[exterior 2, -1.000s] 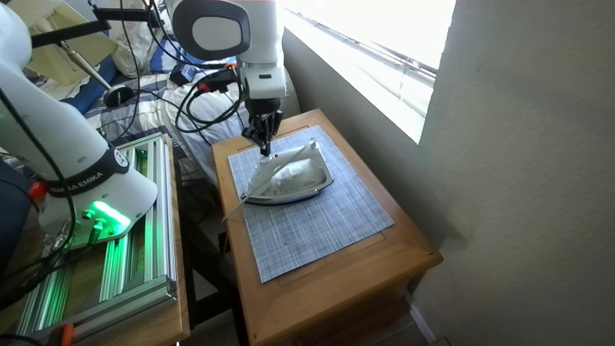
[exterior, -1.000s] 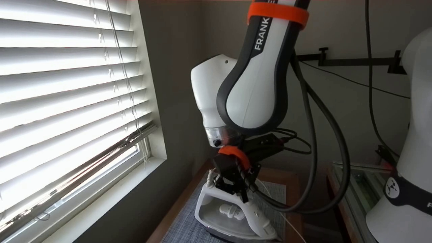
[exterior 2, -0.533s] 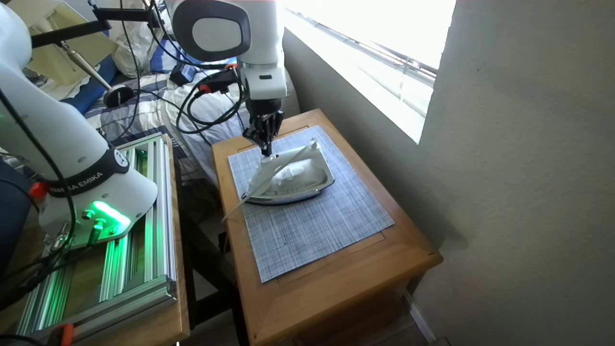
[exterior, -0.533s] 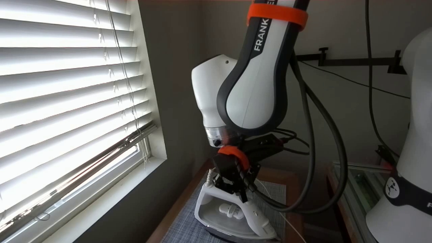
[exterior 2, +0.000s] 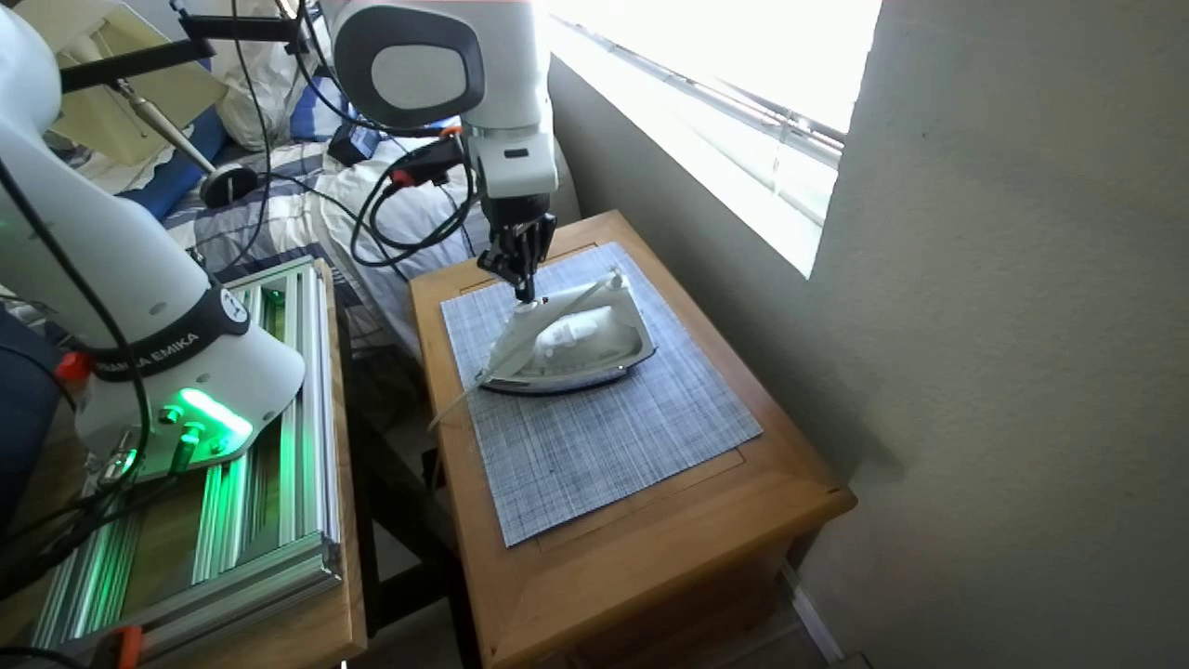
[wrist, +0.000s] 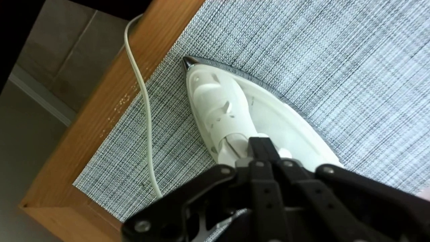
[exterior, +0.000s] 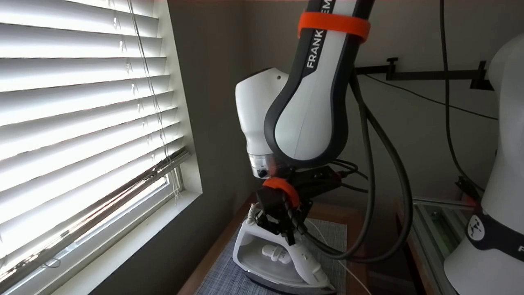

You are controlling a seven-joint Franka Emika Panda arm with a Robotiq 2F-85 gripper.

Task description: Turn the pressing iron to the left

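Iron (wrist: 255,114) flat on the mat (exterior 2: 613,446), nose (wrist: 190,62) toward the table edge (wrist: 153,50). Gripper (wrist: 264,148) clenched by the handle (wrist: 218,112), can't tell from here if they touch.

In an exterior view you look across, close to the arm (exterior: 311,114), with the blinds (exterior: 82,106) at picture left. In an exterior view you look down over the table (exterior 2: 650,548) from roughly the opposite side. In both exterior views you see arm, table and iron (exterior 2: 594,336). In the wrist view you look down along the gripper (wrist: 263,141), nearest the iron.
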